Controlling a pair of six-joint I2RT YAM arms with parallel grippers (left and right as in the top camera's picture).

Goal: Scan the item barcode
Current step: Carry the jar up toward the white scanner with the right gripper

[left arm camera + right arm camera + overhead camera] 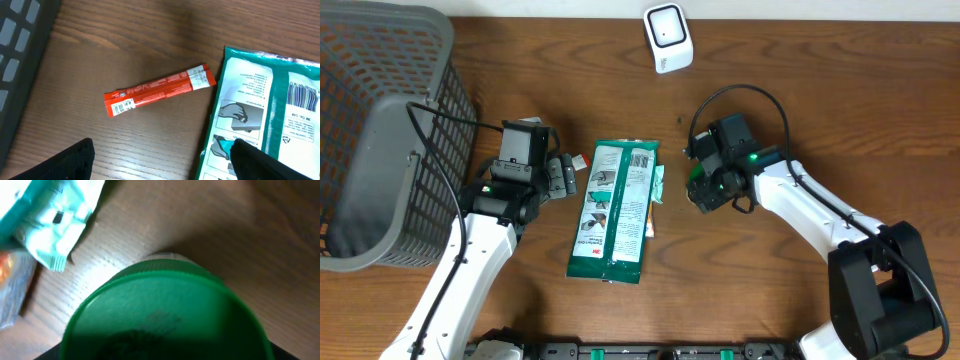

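- Hovering my left gripper [162, 152], jaws wide, above the red stick packet [160, 87].
- My right gripper [705, 192] sits at the green lid [165, 315]; I cannot tell whether it grips.

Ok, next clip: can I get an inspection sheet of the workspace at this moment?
Surface: brown wooden table, no spills seen.
Job's things: white box-shaped scanner at the far edge; round green-lidded container under the right gripper.
Clutter: flat green-and-white printed packet mid-table, barcode up; red stick sachet; small teal packet; grey mesh plastic basket by the left arm.
Grippers: left gripper open, empty, near the sachet; right gripper's jaws unclear.
Cables: black cables loop along both arms.
Surroundings: nothing seen.
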